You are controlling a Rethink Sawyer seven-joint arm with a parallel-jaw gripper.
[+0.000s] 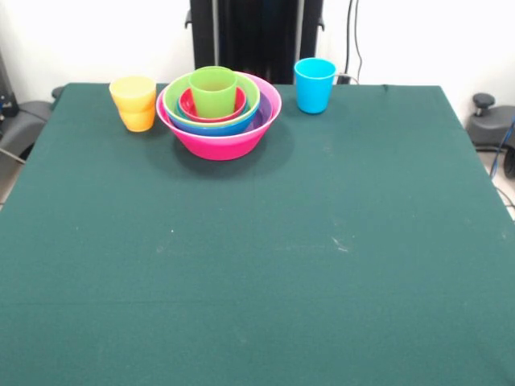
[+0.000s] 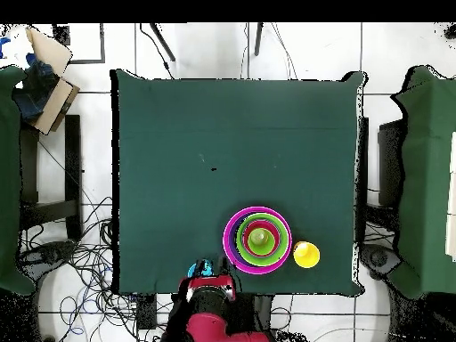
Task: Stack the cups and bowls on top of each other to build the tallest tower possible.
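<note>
The tower stands at the table's far side: a large pink bowl (image 1: 217, 145) holds nested purple, blue and light green (image 1: 251, 95) bowls, a small red-pink bowl (image 1: 190, 104) and a green cup (image 1: 213, 91) in the middle. It also shows in the overhead view (image 2: 228, 240). A yellow cup (image 1: 133, 91) sits in an orange cup (image 1: 138, 121) just left of the tower. A blue cup (image 1: 315, 84) stands alone to the right. The red arm (image 2: 208, 303) shows only in the overhead view, drawn back at the table's edge beside the blue cup (image 2: 199, 267). Its gripper is in sight at its front end.
The green table cloth (image 1: 257, 257) spreads wide in front of the tower. The robot's black pedestal (image 1: 257, 36) stands behind the bowls. Cables and chairs lie around the table on the floor.
</note>
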